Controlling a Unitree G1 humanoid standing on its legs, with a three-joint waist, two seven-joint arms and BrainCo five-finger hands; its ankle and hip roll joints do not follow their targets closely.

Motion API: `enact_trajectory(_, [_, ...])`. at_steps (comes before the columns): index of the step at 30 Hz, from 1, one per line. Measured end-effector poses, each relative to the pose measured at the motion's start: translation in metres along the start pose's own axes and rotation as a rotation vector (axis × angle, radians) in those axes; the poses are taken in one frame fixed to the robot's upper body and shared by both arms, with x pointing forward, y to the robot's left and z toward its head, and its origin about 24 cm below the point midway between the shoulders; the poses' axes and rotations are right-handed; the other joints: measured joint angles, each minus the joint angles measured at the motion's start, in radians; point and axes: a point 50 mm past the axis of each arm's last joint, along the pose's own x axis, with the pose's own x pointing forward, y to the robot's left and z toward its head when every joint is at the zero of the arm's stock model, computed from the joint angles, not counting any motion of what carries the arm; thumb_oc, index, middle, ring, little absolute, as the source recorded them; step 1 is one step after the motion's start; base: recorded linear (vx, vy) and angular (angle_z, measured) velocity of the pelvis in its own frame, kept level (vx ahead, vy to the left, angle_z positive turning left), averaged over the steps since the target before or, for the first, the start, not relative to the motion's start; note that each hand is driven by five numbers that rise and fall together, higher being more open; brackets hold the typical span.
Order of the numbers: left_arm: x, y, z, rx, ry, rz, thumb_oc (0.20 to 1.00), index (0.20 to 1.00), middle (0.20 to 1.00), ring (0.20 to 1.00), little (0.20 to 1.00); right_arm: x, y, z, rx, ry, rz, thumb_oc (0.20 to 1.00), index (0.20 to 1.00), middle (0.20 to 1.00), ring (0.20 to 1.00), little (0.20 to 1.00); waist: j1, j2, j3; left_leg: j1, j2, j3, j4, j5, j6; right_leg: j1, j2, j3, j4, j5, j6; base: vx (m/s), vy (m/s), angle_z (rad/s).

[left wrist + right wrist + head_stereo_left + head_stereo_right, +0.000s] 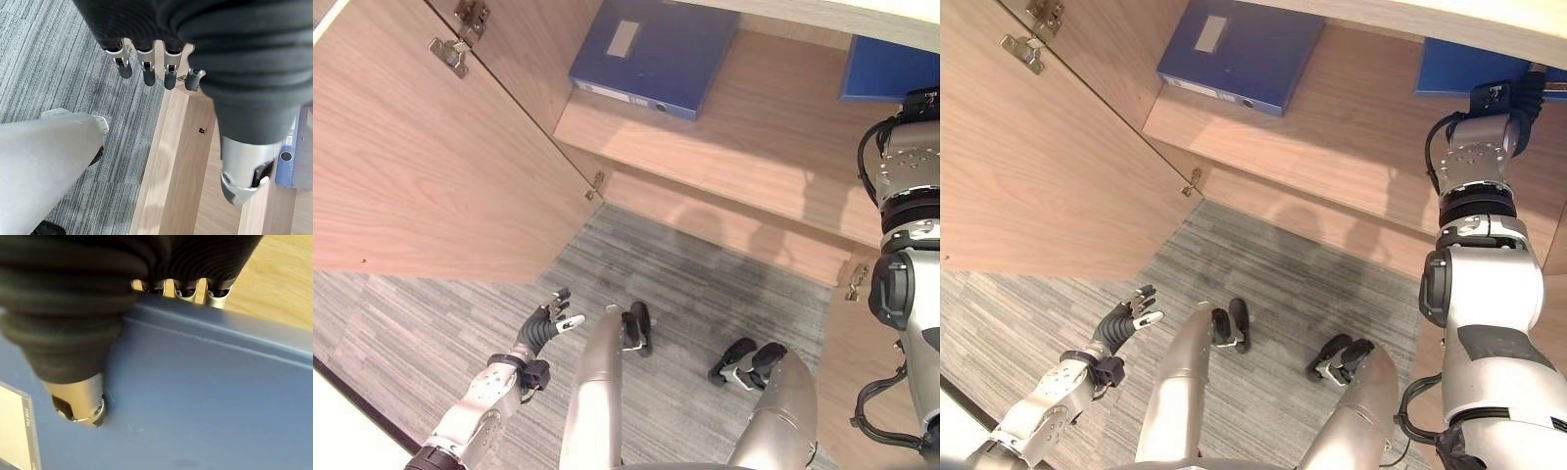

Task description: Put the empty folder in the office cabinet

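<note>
The left hand [548, 323] was held low at the near left, above the grey carpet [431, 333], with its fingers [149, 73] straight, fully open and holding nothing. Beside it, the open cabinet door [421, 157] was seen swung out to the left, its metal hinges [450, 54] exposed at the far edge. Free carpet lay between that door and the cabinet's base.

On the wooden shelf [744, 137] a blue folder [651, 54] lay flat at the far left, its spine toward the shelf's near edge. A wide bare stretch of shelf was left open between it and the second folder.

The right arm was raised and stretched into the cabinet at the far right. The right hand [73, 333] was laid on a second blue folder [1469, 69], which rested on the shelf at the far right. In the right wrist view the thumb [80, 401] was pressed flat on the folder's cover, while the fingers [186, 291] were hooked over its far edge, so the folder was pinched between them.
</note>
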Motion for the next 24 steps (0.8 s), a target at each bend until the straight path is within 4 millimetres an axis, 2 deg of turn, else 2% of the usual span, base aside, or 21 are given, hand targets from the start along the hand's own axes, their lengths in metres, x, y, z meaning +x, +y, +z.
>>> enact_trajectory(5, [0.000,0.001,0.000,0.019,0.001,0.004,1.000,1.000,1.000,1.000,1.000,-0.001,0.000,-0.010,-0.063,0.070,0.027,1.000,1.000,1.000,1.000,1.000,0.010,0.001,0.000,0.001,-0.001,0.000,-0.006,0.001,-0.002,0.000,0.000,-0.003,-0.003,-0.001,-0.001,0.00,0.000,0.00])
enact_trajectory(7, [0.000,0.001,-0.001,0.019,0.002,-0.004,1.000,1.000,1.000,1.000,1.000,0.001,-0.008,-0.012,-0.082,0.085,0.017,1.000,1.000,1.000,1.000,1.000,0.015,0.001,0.000,0.003,-0.002,0.000,-0.008,0.001,-0.002,0.002,0.000,-0.003,-0.005,-0.001,-0.001,0.00,0.000,0.00])
enact_trajectory(8, [0.002,0.001,0.000,0.024,0.002,-0.014,1.000,1.000,1.000,1.000,1.000,0.005,-0.023,-0.016,-0.212,0.128,-0.006,1.000,1.000,1.000,1.000,1.000,0.022,0.001,0.001,0.005,-0.002,0.000,-0.008,0.001,-0.002,0.004,0.000,-0.003,-0.005,-0.001,-0.001,0.00,0.000,0.00])
enact_trajectory(9, [0.002,0.001,0.000,0.025,0.003,-0.015,1.000,1.000,1.000,1.000,1.000,0.006,-0.031,-0.019,-0.273,0.150,-0.023,1.000,1.000,1.000,1.000,1.000,0.022,0.001,0.001,0.005,-0.002,0.000,-0.008,0.001,-0.002,0.004,0.000,-0.003,-0.005,-0.001,-0.001,0.00,0.000,0.00])
enact_trajectory(12, [0.001,0.003,-0.005,0.028,0.027,-0.019,1.000,1.000,1.000,1.000,1.000,0.004,-0.043,-0.029,-0.393,0.248,-0.039,1.000,1.000,1.000,1.000,1.000,0.021,0.005,0.003,0.004,-0.002,0.000,-0.008,-0.001,0.002,0.004,0.000,-0.003,-0.005,-0.001,-0.001,0.00,0.000,0.00])
enact_trajectory(15, [0.001,0.003,-0.006,0.041,0.034,-0.041,1.000,1.000,1.000,1.000,1.000,0.007,-0.046,-0.021,-0.693,0.273,0.037,1.000,1.000,1.000,1.000,1.000,0.024,0.005,0.003,0.004,-0.002,0.000,-0.008,-0.001,0.002,0.004,0.000,-0.003,-0.005,-0.001,-0.001,0.00,0.000,0.00])
enact_trajectory(17, [-0.001,0.006,-0.004,0.066,0.037,-0.057,1.000,1.000,1.000,1.000,1.000,0.010,-0.049,-0.009,-0.999,0.272,0.081,1.000,1.000,1.000,1.000,1.000,0.023,0.001,0.006,0.003,-0.002,0.000,-0.007,-0.002,0.002,0.004,0.000,-0.003,-0.005,0.004,0.008,0.00,0.000,0.00])
enact_trajectory(19, [-0.002,0.012,-0.003,0.109,0.046,-0.065,1.000,1.000,1.000,1.000,1.000,0.012,-0.050,-0.001,-1.123,0.272,0.117,1.000,1.000,1.000,1.000,1.000,0.019,-0.005,0.009,0.004,-0.002,0.000,-0.007,-0.002,0.002,0.004,0.000,-0.003,-0.006,0.005,0.009,0.00,0.000,0.00])
enact_trajectory(22, [-0.005,0.020,0.000,0.166,0.060,-0.079,1.000,1.000,1.000,1.000,1.000,0.015,-0.051,0.012,-1.407,0.266,0.172,1.000,1.000,1.000,1.000,1.000,0.014,-0.007,0.011,0.004,-0.002,0.000,-0.007,-0.001,0.002,0.006,0.001,-0.003,-0.009,0.008,0.014,0.00,0.000,0.00])
enact_trajectory(24, [-0.007,0.024,0.000,0.184,0.071,-0.089,1.000,1.000,1.000,1.000,1.000,0.014,-0.047,0.011,-1.561,0.265,0.226,1.000,1.000,1.000,1.000,1.000,0.003,-0.009,0.012,0.006,-0.002,0.001,-0.010,0.000,0.000,0.008,0.002,-0.004,-0.014,0.010,0.017,0.00,0.000,0.00])
